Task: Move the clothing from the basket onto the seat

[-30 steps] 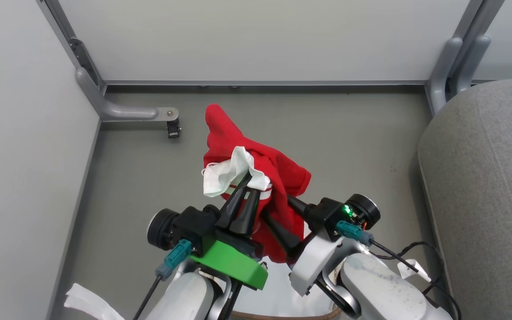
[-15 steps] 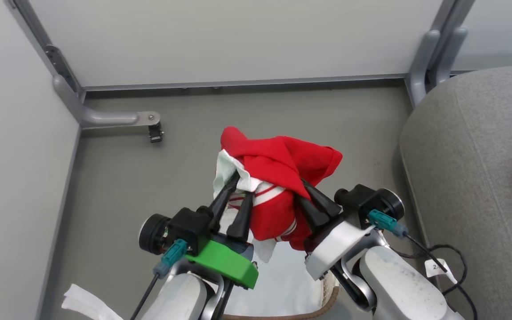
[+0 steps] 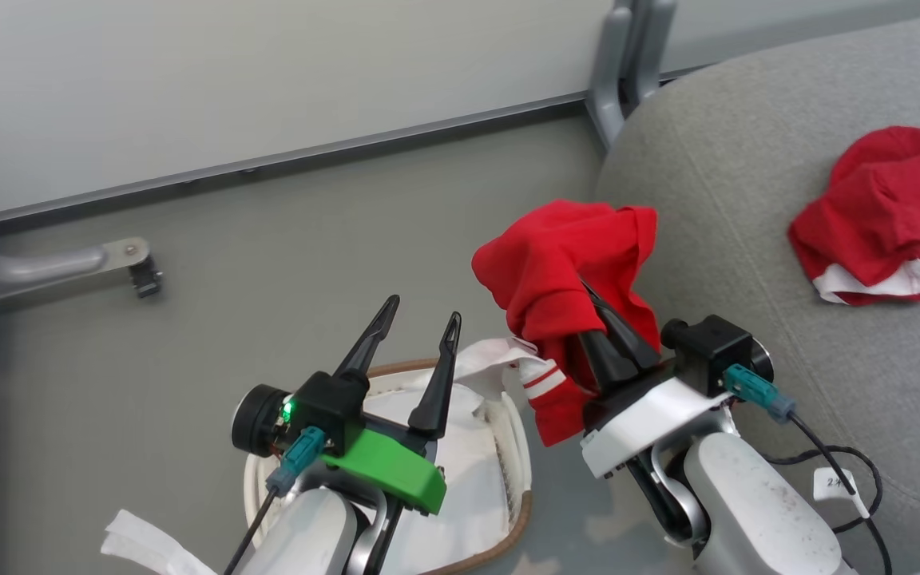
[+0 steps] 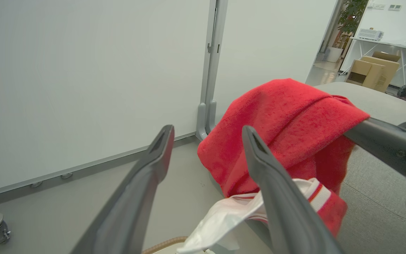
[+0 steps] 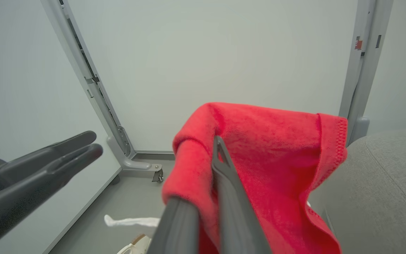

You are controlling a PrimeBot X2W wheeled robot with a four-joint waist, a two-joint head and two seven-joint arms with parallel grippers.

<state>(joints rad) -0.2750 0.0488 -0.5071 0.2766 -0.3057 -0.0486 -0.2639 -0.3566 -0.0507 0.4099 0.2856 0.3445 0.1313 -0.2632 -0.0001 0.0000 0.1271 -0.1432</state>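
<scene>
Right gripper [image 3: 600, 319], two long dark fingers on a pale arm, is clenched on a bright red soft fabric garment [image 3: 564, 255] with a white-and-red striped cuff. In the head view the garment drapes over the fingers just right of centre, and the cuff hangs at 7 o'clock from them. The garment is held in the air, over the plain grey floor [image 3: 268, 263] and right at the rounded edge of the large grey fabric sofa seat [image 3: 731, 160]. The seat takes up the right side, from 1 to 5 o'clock.

A second crumpled red garment with a white band [image 3: 883, 208] lies on the seat at 2 o'clock, well apart from the held one.

The left gripper [image 3: 423, 311], on a green mount, is released, with its fingers spread and nothing between them. It hovers at 7 o'clock, above the oval white plastic laundry basket with a brown woven rim [image 3: 517, 519]. A white fabric liner [image 3: 468, 455] lies inside the basket. A white part of the held garment trails down toward the basket. Whether they touch cannot be told.

In the right wrist view the red cloth wraps the right gripper. One finger is bare and the other is covered by cloth. The seat is at 4 o'clock.
</scene>
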